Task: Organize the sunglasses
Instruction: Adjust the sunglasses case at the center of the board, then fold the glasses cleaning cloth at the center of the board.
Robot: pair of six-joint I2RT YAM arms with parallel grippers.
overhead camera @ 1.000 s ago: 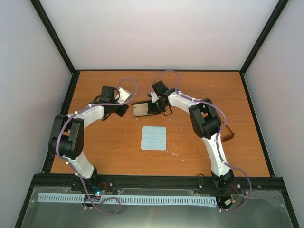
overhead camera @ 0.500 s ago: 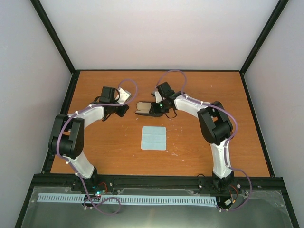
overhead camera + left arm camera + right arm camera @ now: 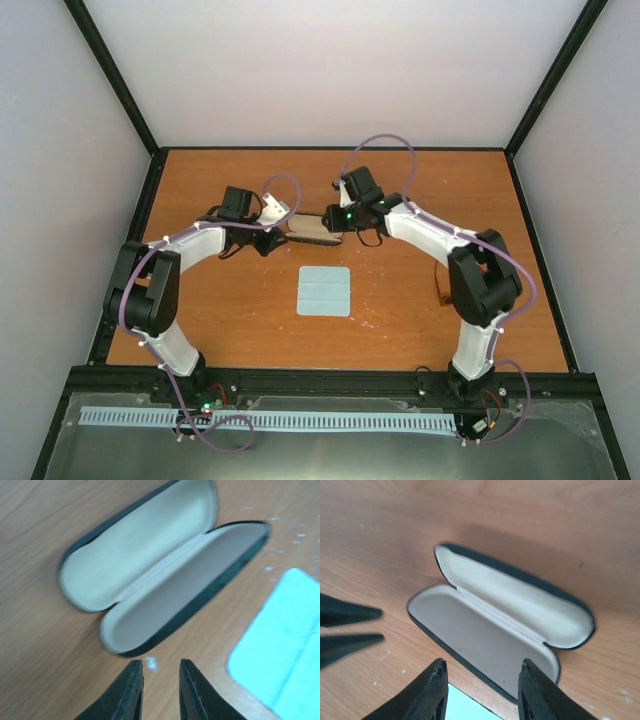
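Observation:
The black oblong case [image 3: 308,229] lies open on the table between my two grippers, its cream lining up and nothing in it. It shows in the left wrist view [image 3: 160,575] and the right wrist view [image 3: 500,630]. My left gripper [image 3: 270,240] [image 3: 160,664] hovers just left of the case, its jaws a narrow gap apart and empty. My right gripper [image 3: 331,221] [image 3: 482,664] is open and empty just above the case's right end. The sunglasses [image 3: 443,290] are almost hidden behind my right forearm; only a thin dark curve shows.
A pale blue square cloth [image 3: 324,291] lies flat on the wooden table [image 3: 220,320] in front of the case; it shows in both wrist views [image 3: 280,645] [image 3: 465,707]. The left fingers [image 3: 350,614] show at the right wrist view's left edge. A black frame borders the table.
My left gripper has moved right, up to the case. My right wrist has shifted right and back, and its elbow has swung right, over the sunglasses.

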